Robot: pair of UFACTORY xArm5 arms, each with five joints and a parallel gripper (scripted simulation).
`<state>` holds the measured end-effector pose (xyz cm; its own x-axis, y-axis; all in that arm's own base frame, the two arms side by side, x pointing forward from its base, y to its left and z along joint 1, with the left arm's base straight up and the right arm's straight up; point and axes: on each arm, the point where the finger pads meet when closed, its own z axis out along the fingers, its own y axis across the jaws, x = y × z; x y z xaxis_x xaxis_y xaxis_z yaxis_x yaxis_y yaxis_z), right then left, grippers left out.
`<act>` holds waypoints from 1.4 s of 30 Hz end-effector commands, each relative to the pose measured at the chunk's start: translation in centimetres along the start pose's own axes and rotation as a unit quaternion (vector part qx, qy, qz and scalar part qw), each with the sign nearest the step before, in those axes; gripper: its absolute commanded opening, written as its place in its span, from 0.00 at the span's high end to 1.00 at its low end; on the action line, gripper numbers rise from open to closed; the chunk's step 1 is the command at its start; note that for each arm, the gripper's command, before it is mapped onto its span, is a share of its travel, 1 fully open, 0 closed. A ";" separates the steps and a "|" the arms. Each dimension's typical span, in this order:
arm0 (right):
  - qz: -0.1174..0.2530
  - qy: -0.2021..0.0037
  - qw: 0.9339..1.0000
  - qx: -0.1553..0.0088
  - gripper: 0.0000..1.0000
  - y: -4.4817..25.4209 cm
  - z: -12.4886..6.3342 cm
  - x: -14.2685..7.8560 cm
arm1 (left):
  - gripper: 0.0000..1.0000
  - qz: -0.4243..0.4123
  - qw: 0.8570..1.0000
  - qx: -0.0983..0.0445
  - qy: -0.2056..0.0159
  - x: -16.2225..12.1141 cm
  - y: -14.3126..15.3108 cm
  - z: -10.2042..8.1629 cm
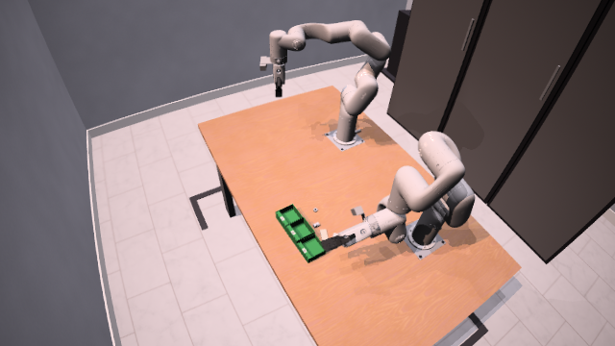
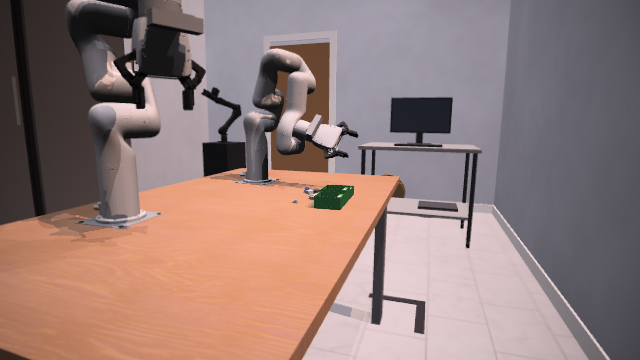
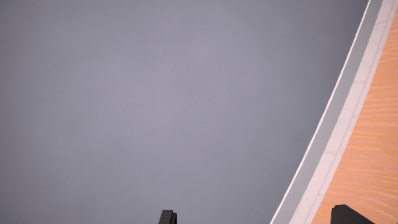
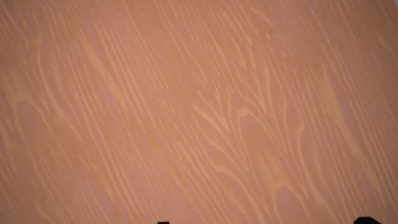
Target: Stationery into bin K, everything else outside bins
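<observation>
at the lower centre of the top view, three green bins (image 1: 297,223) (image 2: 327,202) stand joined in a row on the table (image 1: 259,159) (image 2: 200,260) (image 3: 380,150) (image 4: 200,100). they appear to sit flat, as the end state requires. pale label patches show, but i cannot read which one is k.

just right of the row lie the small loose parts: a ring-like piece (image 1: 315,210) (image 2: 295,201) near the upper bin, a second small piece (image 1: 316,225) below it, and a pale block (image 1: 324,234) close to the lower bin. in the centre of the exterior view, a blue-marked piece (image 2: 307,188) lies beside the bins. i cannot tell which of these is stationery; identify each before lifting.

my left pincer (image 1: 324,244) (image 2: 352,145) (image 3: 256,216) is fully spread with nothing in it. in the exterior view it hangs above table height; its apparent contact with the lower bin from the top is overlap. its tilt points its camera mostly at the wall, a poor pose for sorting.

my right pincer (image 1: 279,91) (image 2: 163,106) (image 4: 265,221), upper centre of the top view, is also wide open and unloaded, well apart from the bins. the fingers point downward, a pose suited to a pick from above. next, i judge, one arm should approach the loose parts without nudging the bins.
</observation>
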<state>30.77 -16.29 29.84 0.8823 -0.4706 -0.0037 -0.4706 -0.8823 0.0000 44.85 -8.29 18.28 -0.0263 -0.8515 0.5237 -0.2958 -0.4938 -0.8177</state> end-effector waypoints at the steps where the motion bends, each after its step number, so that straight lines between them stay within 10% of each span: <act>1: 0.017 0.002 1.000 0.000 0.00 1.3 -0.1 0.1 | 0.00 0.000 1.000 0.001 0.001 0.1 -0.1 0.0; 42: 0.189 0.002 0.982 0.000 0.00 13.1 -0.1 -2.3 | 0.00 0.000 1.000 0.001 0.001 0.1 -0.1 0.0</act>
<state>22.86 -26.37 29.84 0.6548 -0.7558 -0.0037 -0.7558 -0.6548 0.0000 44.85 -8.29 18.28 -0.0263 -0.8515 0.5237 -0.2958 -0.4938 -0.8177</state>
